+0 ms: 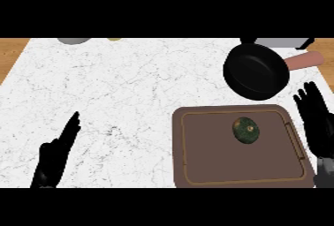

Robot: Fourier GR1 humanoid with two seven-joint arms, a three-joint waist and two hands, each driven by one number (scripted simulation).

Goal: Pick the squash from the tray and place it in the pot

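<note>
So far nothing is done: the squash [246, 130] lies on the tray [195, 167], the pot [256, 71] empty, my right hand [317, 117] and left hand [55, 154] both open-fingered, holding nothing.

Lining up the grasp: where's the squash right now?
Head view, right side: the squash lies on the brown tray, upper middle, below the black pot.

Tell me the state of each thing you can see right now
squash: lying in the tray, untouched
tray: flat on the counter, holding only the squash
pot: empty, beyond the tray
left hand: open, resting at lower left
right hand: open, beside the tray's right edge
</note>
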